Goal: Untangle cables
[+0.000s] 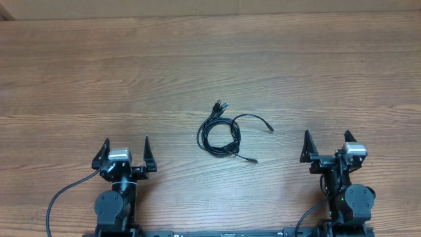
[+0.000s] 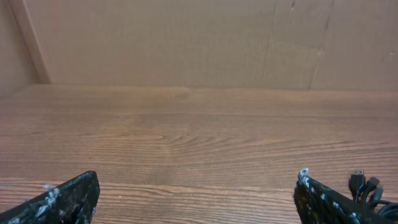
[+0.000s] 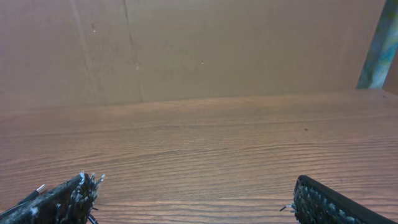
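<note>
the jaws of the left gripper (image 1: 126, 143) are spread wide and nothing is held between them; in the left wrist view the left gripper (image 2: 197, 182) is seen as two dark fingers (image 2: 68, 199) at the lower corners, with bare wood between them. the jaws of the right gripper (image 1: 327, 139) are likewise spread wide and empty; in the right wrist view the right gripper (image 3: 196, 185) is shown with one worn finger at each lower corner and only wood grain between. both grippers are positioned near the front edge of the table (image 1: 210, 52), well apart from each other, with fingertips pointed toward the far side. the cables (image 1: 201, 137) are located on the table between the two grippers and a little farther out, nearer the left one, touched by neither. they are wound into a loose loop lying flat. a group of plugs (image 1: 222, 105) is seen at the far side of the loop, one loose strand is run out to the right and ended in a plug (image 1: 270, 127), and another plug (image 1: 252, 160) is laid at the near right. the same plugs (image 2: 364, 182) are visible at the lower right of the left wrist view, just beyond the right-hand finger. a brown cardboard wall (image 2: 186, 43) is seen behind the table in both wrist views.
</note>
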Controlling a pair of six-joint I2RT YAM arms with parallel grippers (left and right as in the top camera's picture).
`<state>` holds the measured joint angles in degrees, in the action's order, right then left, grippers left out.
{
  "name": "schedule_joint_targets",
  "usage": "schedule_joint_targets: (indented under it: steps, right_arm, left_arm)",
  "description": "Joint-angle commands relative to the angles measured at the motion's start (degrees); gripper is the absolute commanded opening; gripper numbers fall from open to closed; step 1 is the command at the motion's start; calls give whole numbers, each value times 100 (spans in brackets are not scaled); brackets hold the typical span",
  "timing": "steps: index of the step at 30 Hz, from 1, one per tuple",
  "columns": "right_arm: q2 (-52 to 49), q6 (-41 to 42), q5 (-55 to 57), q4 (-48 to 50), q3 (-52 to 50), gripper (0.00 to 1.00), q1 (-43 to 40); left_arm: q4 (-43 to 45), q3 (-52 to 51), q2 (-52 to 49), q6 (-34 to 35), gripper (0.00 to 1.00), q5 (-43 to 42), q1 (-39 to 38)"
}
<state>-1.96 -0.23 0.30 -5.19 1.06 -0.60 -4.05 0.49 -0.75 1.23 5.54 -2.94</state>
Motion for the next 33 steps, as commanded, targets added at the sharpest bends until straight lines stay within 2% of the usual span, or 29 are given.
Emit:
schedule_joint_targets:
  steps: [1,23,26,31,33]
  right_arm:
    - [-11,-26,46,37,-57,100,17]
    - [-11,-26,46,37,-57,100,17]
    - [-11,-24,-4,39,-57,100,17]
    - [-11,0,-125,256,-59,100,26]
    - [-11,-2,-293,157,-59,100,26]
  left_arm:
    - [0,-17,48,-105,100,-70,31]
    - [214,-17,48,-101,100,20,31]
    - [302,-17,48,-85,100,-223,31]
    - [929,238,48,-146,100,-1537,31]
    - [1021,461,48,-114,100,-1644,31]
